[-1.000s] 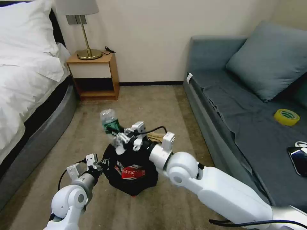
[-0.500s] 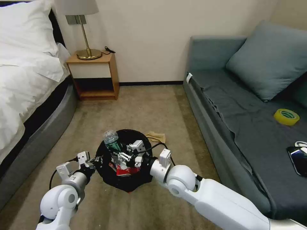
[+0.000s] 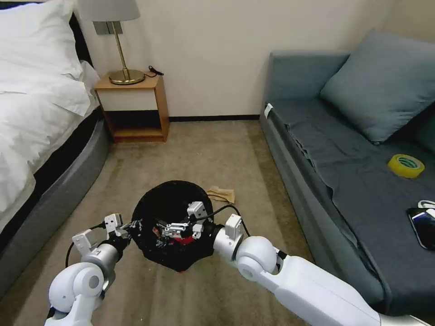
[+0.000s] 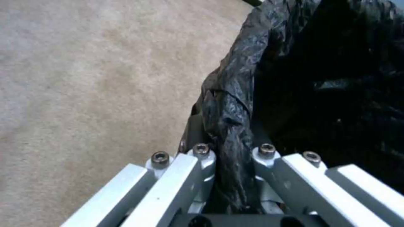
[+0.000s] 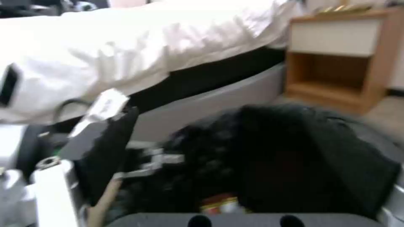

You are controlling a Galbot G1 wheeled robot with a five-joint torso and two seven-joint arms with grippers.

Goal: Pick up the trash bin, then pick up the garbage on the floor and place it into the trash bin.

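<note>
Now we pinch the trash bin [image 3: 174, 199] rim with our left gripper [image 4: 229, 176]; our right gripper [image 3: 170, 231], fingers parted, sits inside the bin.

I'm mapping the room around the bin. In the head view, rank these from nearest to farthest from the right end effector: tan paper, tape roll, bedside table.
From the right end effector, inside the trash bin:
1. Tan paper, on the carpet just beyond the bin.
2. Bedside table, by the far wall beside the bed.
3. Tape roll, on the sofa, far right.
</note>
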